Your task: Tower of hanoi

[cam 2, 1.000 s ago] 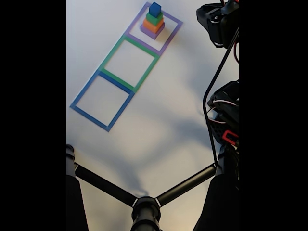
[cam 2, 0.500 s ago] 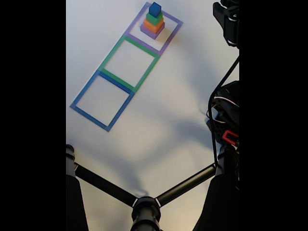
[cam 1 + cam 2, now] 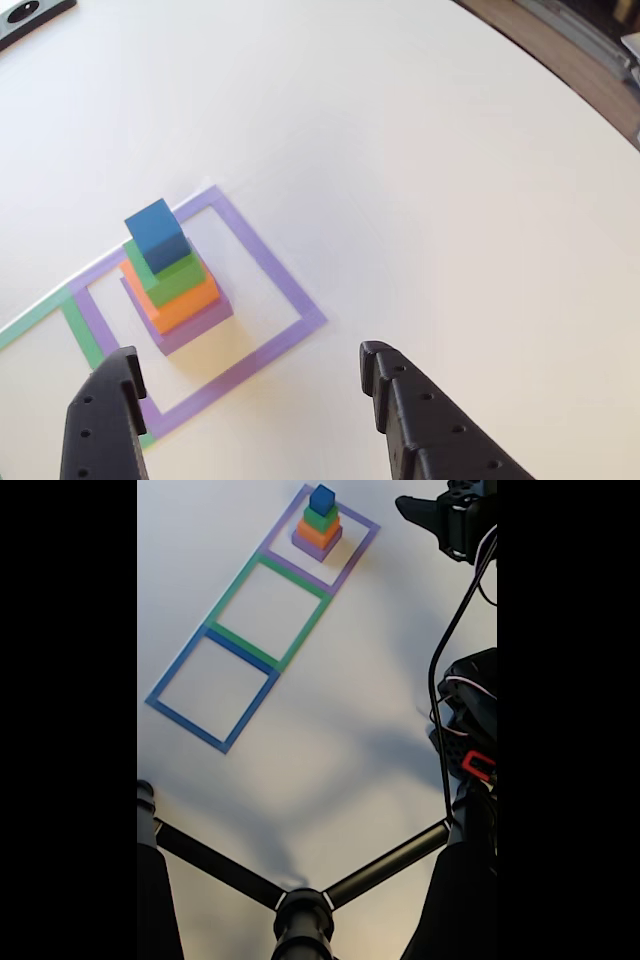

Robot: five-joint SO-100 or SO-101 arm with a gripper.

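Blue cube (image 3: 157, 235) tops the full stack inside the purple tape square (image 3: 280, 270), far end of tabletop (image 3: 420, 150). Gripper (image 3: 250, 385) spread wide, hovering near side, likely lining up for it.

No readable text, label, brand, number or sign appears on anything.
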